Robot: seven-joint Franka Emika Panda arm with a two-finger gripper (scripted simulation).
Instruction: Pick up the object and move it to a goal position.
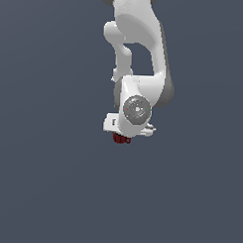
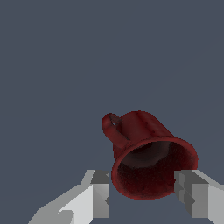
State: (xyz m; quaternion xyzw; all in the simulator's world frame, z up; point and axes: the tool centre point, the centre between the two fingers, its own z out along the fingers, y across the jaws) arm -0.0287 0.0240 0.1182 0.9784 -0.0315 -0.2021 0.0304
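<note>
The dark red mug [image 2: 144,144] sits between my two white fingers in the wrist view, tilted, with its open mouth towards the camera and its loop handle on the far side. My gripper [image 2: 141,192] is open around the mug, one finger [image 2: 99,192] near the rim on one side and the other finger [image 2: 189,192] near the opposite side. In the exterior view only a small part of the mug [image 1: 121,139] shows just below the white hand of my gripper [image 1: 126,134]; the rest is hidden by the arm.
A plain dark grey-blue surface [image 1: 51,190] fills both views. The white arm [image 1: 138,54] reaches down from the top of the exterior view.
</note>
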